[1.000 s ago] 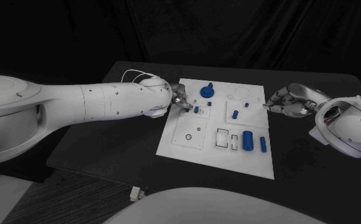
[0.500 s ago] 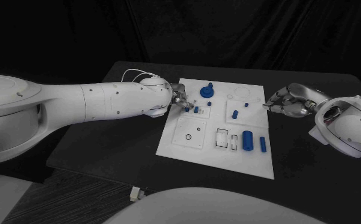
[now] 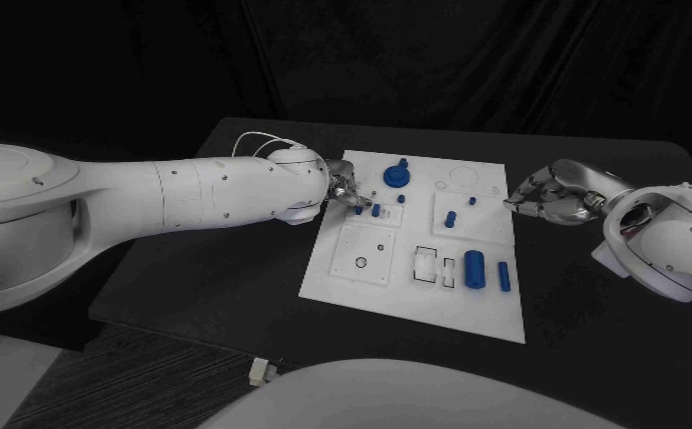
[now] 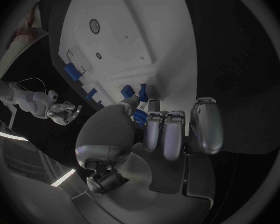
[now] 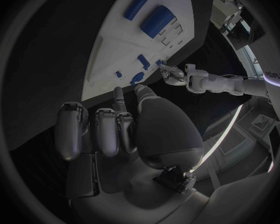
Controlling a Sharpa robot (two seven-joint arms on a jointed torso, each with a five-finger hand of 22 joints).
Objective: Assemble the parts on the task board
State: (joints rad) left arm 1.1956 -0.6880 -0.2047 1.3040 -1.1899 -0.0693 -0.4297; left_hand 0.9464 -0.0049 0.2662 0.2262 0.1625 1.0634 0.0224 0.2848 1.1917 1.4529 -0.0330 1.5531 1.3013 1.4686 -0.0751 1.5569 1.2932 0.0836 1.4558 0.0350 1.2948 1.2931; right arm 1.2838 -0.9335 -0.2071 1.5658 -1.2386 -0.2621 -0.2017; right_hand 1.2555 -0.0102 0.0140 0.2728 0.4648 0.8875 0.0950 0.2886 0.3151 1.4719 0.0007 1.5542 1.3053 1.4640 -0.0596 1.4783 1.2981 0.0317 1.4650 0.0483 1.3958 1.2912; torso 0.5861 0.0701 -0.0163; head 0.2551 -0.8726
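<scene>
At the board's left edge, the left hand [image 3: 340,187] hovers w/ fingertips down over the task board [image 3: 418,294], thumb and a finger pinched around a small blue peg [image 4: 142,90] (wrist view shows it between the fingertips, other fingers curled in). Peg is touching or just above the plate next to 2 other short blue pegs [image 3: 375,210]; can't tell if it's seated in a hole yet. Right hand [image 3: 555,194] hangs just off the board's right edge, fingers curled in, holding nothing I can see.

Other parts on the board: a round blue knob [image 3: 397,176] near the far edge, a big blue cylinder [image 3: 475,269] and a thin blue bar [image 3: 505,276] toward the near right, a short blue pin [image 3: 450,218] mid-board.

Risks, judged from here:
- peg tilts in the pinch, so it jams or skids off the hole instead of dropping in
- curled fingers sit close to the neighbor pegs, could knock them over
- pushing down off-center may shift the board (nothing visibly clamps it)
- letting go early means the peg rolls off the left edge
</scene>
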